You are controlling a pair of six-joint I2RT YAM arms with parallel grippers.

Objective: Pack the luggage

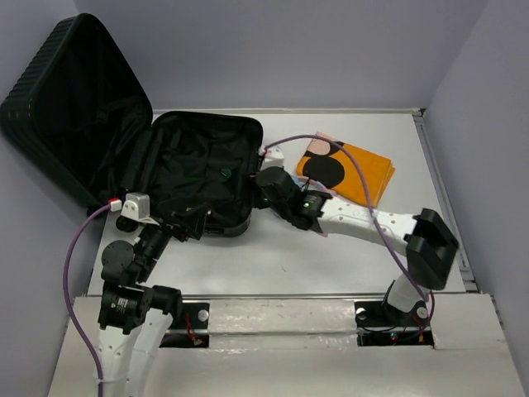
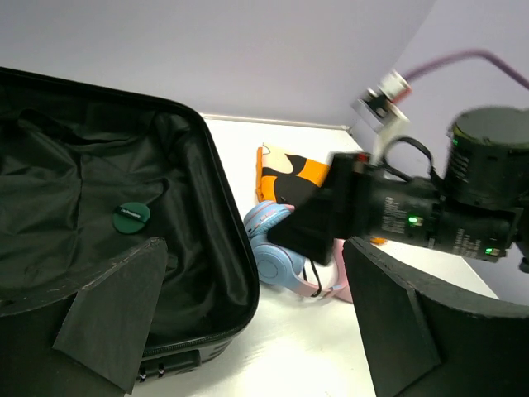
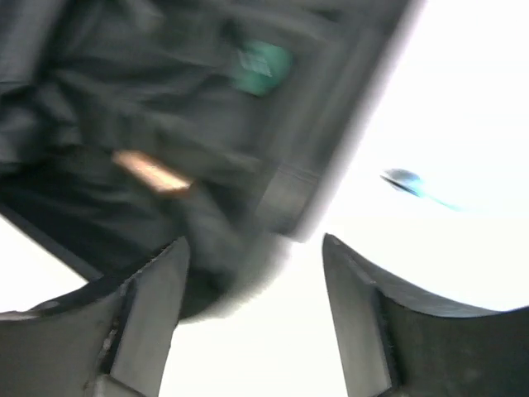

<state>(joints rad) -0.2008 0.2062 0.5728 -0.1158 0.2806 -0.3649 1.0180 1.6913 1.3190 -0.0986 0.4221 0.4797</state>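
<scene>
The luggage (image 1: 198,169) is a black hard-shell suitcase lying open on the table, its ribbed lid (image 1: 70,103) leaning up at the back left. Its black lining holds a small round green item (image 2: 131,217). My left gripper (image 2: 256,331) is open and empty, high over the suitcase's near edge. My right gripper (image 1: 266,180) is open and empty at the suitcase's right wall; its own view (image 3: 256,314) is blurred. Blue and pink headphones (image 2: 281,258) lie on the table beside that wall, right under the right gripper.
A folded orange cloth (image 1: 351,172) with black and pink patches lies on the table to the right of the suitcase. Purple walls enclose the table at the back and sides. A purple cable (image 1: 347,178) arcs over the right arm.
</scene>
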